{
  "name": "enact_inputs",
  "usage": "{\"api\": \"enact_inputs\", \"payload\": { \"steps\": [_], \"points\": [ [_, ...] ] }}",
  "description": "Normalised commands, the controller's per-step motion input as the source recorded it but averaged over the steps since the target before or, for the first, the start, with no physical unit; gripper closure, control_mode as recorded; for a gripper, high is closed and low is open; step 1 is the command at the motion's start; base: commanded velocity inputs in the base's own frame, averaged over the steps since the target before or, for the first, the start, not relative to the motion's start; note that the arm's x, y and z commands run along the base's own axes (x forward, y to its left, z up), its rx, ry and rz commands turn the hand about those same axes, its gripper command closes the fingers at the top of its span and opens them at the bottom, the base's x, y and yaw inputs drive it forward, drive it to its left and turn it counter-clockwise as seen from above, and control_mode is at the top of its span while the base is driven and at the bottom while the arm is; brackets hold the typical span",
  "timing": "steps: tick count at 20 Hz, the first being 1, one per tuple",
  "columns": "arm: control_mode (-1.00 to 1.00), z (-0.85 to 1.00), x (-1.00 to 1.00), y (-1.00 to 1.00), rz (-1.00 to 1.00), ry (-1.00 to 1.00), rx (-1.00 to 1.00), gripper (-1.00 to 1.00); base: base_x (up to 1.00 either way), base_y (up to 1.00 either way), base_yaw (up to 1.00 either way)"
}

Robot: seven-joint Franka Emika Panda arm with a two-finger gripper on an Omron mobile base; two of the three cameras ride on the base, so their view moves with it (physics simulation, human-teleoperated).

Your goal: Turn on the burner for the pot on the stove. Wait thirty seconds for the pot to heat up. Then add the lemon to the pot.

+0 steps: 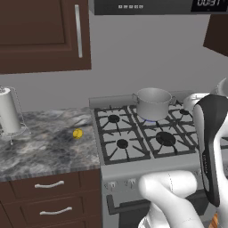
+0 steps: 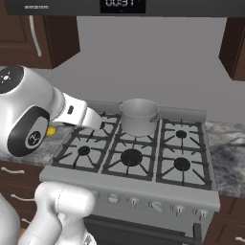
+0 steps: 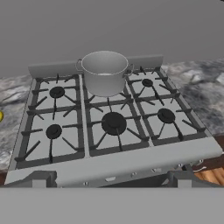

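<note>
So the pot [image 1: 152,103] sits on the stove [image 1: 147,138] at upper centre of the left base view, blue flame under it. The lemon [image 1: 77,133] is on the counter [image 1: 44,147], centre-left. Looks small, firm and smooth, probably rolls, so I'd pinch it across the middle. The gripper [image 3: 112,177] stands wide, holding nothing.

The burner [image 1: 150,121] sits mostly hidden under the pot [image 1: 152,103] — the lemon [image 3: 1,116] cut by the edge.
</note>
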Motion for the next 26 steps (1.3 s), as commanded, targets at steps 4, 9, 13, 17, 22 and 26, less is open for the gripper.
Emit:
{"api": "enact_inputs", "payload": {
  "steps": [4, 9, 13, 17, 22, 26],
  "points": [
    [-1.0, 0.0, 0.0, 0.0, 0.0, 0.0, 0.0, -1.0, 0.0, 0.0, 0.0],
    [-1.0, 0.0, 0.0, 0.0, 0.0, 0.0, 0.0, -1.0, 0.0, 0.0, 0.0],
    [-1.0, 0.0, 0.0, 0.0, 0.0, 0.0, 0.0, -1.0, 0.0, 0.0, 0.0],
    [-1.0, 0.0, 0.0, 0.0, 0.0, 0.0, 0.0, -1.0, 0.0, 0.0, 0.0],
    [-1.0, 0.0, 0.0, 0.0, 0.0, 0.0, 0.0, -1.0, 0.0, 0.0, 0.0],
    [-1.0, 0.0, 0.0, 0.0, 0.0, 0.0, 0.0, -1.0, 0.0, 0.0, 0.0]
  ]
}}
